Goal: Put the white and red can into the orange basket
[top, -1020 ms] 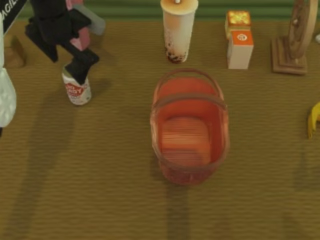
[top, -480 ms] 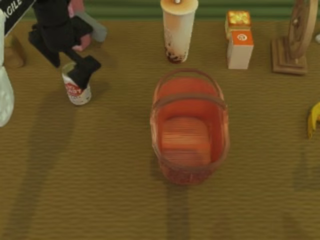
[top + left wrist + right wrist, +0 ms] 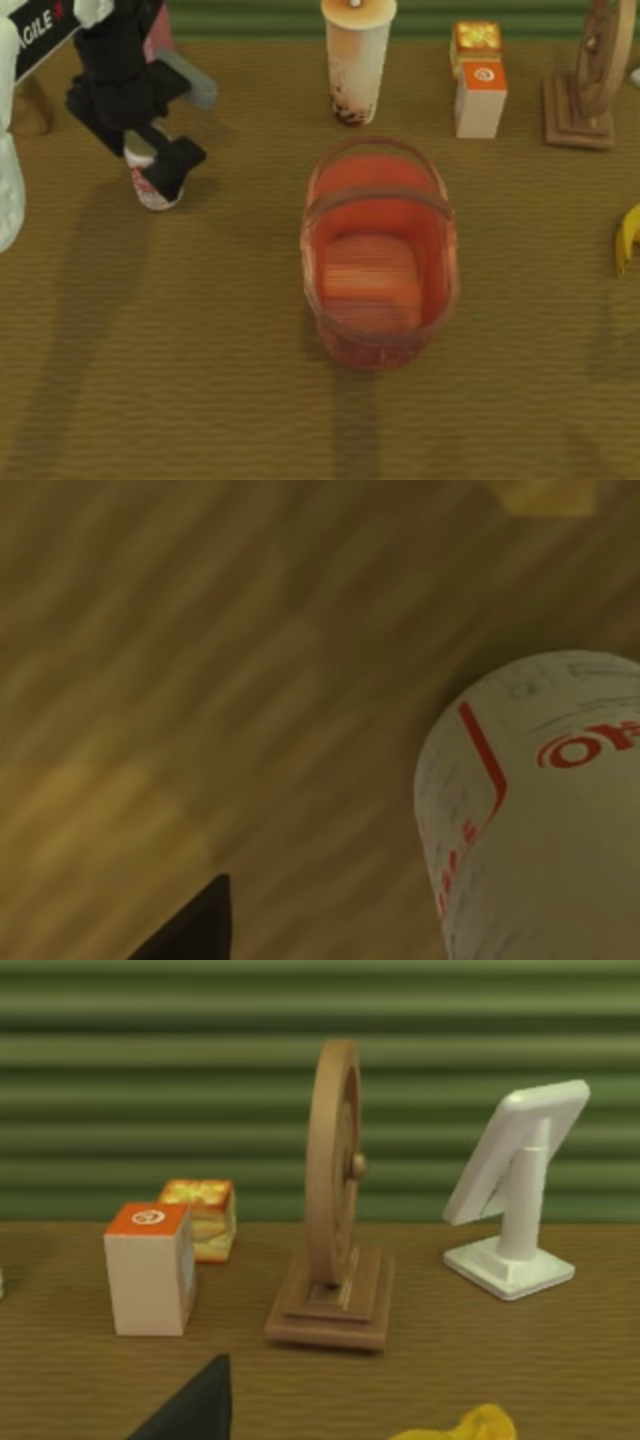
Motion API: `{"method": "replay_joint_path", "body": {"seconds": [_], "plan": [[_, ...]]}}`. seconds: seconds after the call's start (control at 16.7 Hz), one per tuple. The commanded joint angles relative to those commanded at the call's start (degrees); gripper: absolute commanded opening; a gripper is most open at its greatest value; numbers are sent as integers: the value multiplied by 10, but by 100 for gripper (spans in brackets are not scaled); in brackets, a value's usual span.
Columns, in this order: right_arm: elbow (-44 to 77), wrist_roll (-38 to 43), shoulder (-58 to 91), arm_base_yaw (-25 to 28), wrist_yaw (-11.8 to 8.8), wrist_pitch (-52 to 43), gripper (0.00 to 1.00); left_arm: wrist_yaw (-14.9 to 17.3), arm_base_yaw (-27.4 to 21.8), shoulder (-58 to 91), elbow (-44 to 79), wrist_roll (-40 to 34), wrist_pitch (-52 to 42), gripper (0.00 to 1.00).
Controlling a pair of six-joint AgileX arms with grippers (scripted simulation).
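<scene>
One arm is doing all the work from where I'm standing: the left arm [image 3: 120, 85] reaches in from the far left corner and angles down over the white and red can [image 3: 150, 185], which sits on the table [image 3: 200, 380] at the far left. From above, the black body of the left gripper [image 3: 165, 165] covers most of the can, so only the can's lower side with some red print peeks out. One dark finger [image 3: 180, 160] lies across the can's right side. Whether the fingers are pinching the can or just spread around it, I honestly can't tell. In the left wrist view the can [image 3: 540, 810] looms huge and close, red logo marks on the white wall, with one dark fingertip [image 3: 195, 930] off to the side and brown tabletop between them.

The orange basket [image 3: 440, 250] sits mid-table, well apart from the can and to its right, handle arched across the top, nothing visible inside it.

Along the far edge there's a cream bubble-tea cup [image 3: 357, 60], just beyond the basket, then a white box with an orange top [image 3: 480, 100], and a wooden wheel on a stand [image 3: 590, 80] at the far right. Something yellow [image 3: 628, 238] pokes in at the right edge.

Right arm doesn't show from above; its wrist camera just faces the wooden wheel [image 3: 335, 1200], the box [image 3: 150, 1270] and a white stand [image 3: 515, 1190].
</scene>
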Motion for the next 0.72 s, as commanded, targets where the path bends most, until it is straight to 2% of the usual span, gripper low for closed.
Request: {"method": "replay_joint_path", "body": {"seconds": [0.72], "plan": [[0, 0, 0, 0, 0, 0, 100, 0, 0, 0, 0, 0, 0, 10]]}}
